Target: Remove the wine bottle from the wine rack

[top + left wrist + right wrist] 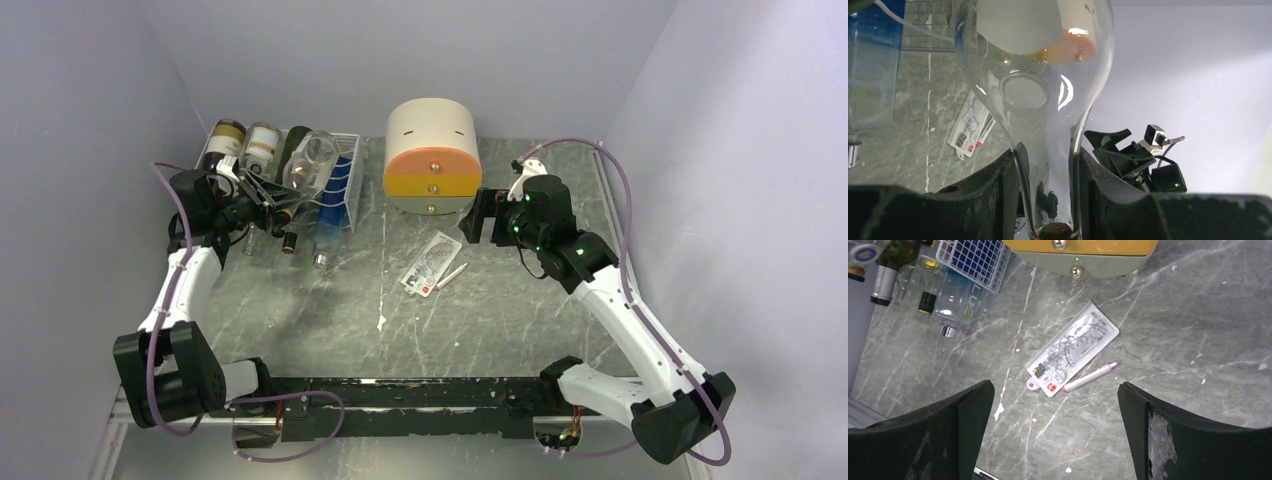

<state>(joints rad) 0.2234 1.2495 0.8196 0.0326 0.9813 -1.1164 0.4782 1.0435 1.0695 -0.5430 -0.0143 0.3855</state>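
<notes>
My left gripper [268, 197] is shut on the neck of a clear glass wine bottle [311, 160], corked, its body pointing to the back right over the white wire wine rack [347, 190] at the back left. In the left wrist view the two black fingers [993, 195] clamp the bottle's neck [1048, 165], and the gripper [1048, 200] is tight on it. The rack's grid [923, 25] shows behind. Other bottles [223, 140] lie in the rack. My right gripper [478, 216] is open and empty, above the table beside the cabinet, and it also shows in the right wrist view [1055, 435].
A round cream-and-orange drawer cabinet [432, 155] stands at the back centre. A plastic packet [430, 263] and a white pen [450, 277] lie mid-table. A pale blue bottle [328, 232] sticks out of the rack's lower front. Grey walls close in left, back and right.
</notes>
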